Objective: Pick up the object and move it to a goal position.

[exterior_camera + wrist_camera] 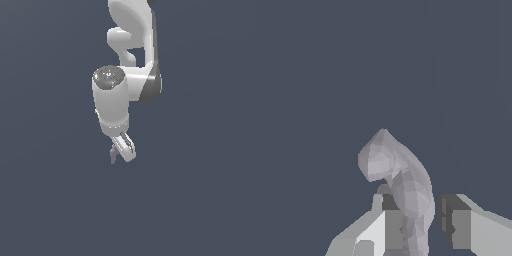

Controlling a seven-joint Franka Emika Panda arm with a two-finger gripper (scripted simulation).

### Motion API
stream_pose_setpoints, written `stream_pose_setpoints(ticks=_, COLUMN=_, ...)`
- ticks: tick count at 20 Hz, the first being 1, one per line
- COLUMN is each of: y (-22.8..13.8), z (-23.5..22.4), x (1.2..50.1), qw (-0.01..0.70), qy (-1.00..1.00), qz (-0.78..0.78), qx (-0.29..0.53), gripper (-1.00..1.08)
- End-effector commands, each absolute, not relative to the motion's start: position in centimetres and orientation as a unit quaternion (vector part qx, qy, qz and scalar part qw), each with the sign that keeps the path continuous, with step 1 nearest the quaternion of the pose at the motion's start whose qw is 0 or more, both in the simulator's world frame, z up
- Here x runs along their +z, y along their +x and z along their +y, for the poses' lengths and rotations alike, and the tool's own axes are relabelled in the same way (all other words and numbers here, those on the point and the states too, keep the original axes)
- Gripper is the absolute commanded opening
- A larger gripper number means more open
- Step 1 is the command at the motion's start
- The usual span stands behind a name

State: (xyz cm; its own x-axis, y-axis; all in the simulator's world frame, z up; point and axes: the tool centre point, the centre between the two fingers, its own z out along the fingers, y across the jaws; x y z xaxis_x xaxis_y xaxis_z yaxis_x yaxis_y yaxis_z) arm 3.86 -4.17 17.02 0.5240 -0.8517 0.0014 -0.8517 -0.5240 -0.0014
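Observation:
The object is a small matte grey-mauve curved piece that stands between my gripper's two fingers in the wrist view. My gripper is closed around its lower part. One dark pad touches it and the other pad sits right beside it with only a thin sliver of gap showing. In the exterior view the white gripper points downward under the arm. The object shows as a small grey bit sticking out at the fingertips.
A plain dark grey-blue surface fills the scene in both views. The white arm reaches down from the top of the exterior view. No other objects or marker show.

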Motion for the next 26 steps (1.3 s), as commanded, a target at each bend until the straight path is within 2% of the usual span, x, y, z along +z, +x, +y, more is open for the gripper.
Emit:
stream_pose_setpoints(ticks=1, y=4.7, z=-5.5, x=18.9, qw=0.0, qy=-0.873, qz=0.488, qx=-0.001, gripper=-1.0)
stream_pose_setpoints(ticks=12, y=8.1, z=-10.8, x=26.5, qw=0.0, qy=-0.873, qz=0.488, qx=-0.001, gripper=-1.0)
stream_pose_setpoints(ticks=26, y=11.0, z=-14.9, x=32.6, qw=0.0, qy=-0.873, qz=0.487, qx=0.0, gripper=-1.0)
